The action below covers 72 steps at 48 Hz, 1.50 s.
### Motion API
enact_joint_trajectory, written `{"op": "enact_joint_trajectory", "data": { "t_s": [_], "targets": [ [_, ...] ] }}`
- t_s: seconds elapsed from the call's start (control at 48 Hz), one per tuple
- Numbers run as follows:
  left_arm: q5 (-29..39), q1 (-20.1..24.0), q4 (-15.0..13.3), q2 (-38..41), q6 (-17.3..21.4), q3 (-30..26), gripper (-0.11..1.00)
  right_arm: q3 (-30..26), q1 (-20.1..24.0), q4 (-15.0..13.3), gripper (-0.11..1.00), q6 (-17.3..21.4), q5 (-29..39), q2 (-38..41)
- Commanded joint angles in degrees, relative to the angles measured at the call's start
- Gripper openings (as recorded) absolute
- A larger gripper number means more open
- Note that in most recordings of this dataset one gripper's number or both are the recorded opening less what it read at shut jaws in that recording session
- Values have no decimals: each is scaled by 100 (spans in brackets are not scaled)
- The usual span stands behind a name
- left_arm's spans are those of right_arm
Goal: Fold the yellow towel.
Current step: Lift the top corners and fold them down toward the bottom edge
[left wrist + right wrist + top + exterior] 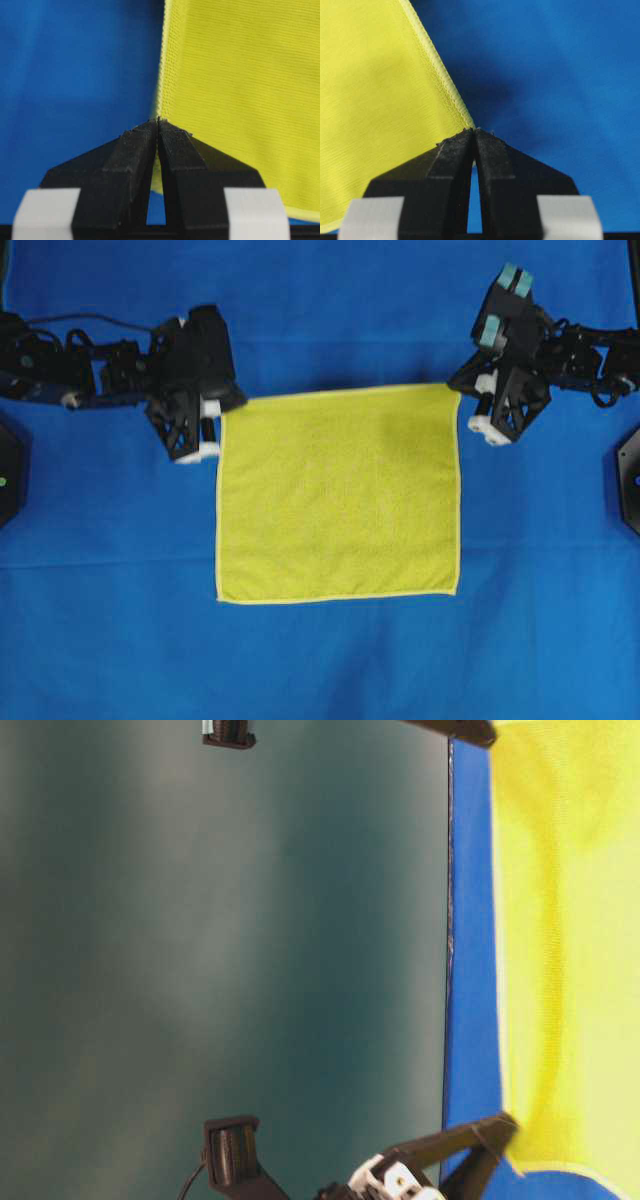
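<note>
Both arms pinching the yellow towel's (338,495) far corners, mid-fold.
Overhead: left gripper (212,412) and right gripper (468,392) level; carry both evenly to the near edge. Wrists: jaws clamped on hem, keep taut over blue cloth (100,620).

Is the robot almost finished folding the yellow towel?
Not yet. Done so far: the left claw and the right claw are each shut on a far corner of the yellow towel. In hand: those corners are pinched, the towel's near part still spread on the blue cloth. Left: no fold shows, so the whole fold remains.
</note>
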Motion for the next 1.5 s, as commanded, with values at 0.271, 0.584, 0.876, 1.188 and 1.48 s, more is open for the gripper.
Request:
{"op": "enact_joint_trajectory", "data": {
  "t_s": [0.271,0.584,0.876,1.188,1.48],
  "targets": [
    [26,-1556,0,-97,-905,0,3,18,1863,26,2,958,290,-141],
    [44,-2725,0,185,-1626,-352,3,-44,2936,26,2,1652,255,-35],
    [308,-3199,0,396,-1714,-694,3,-246,3516,26,2,1863,220,202],
    [334,-3059,0,413,-1714,-712,9,-281,3542,-9,2,1881,220,246],
    [589,-2988,-9,246,-1679,-756,63,-316,3542,-62,40,1819,211,0]
  ]
}}
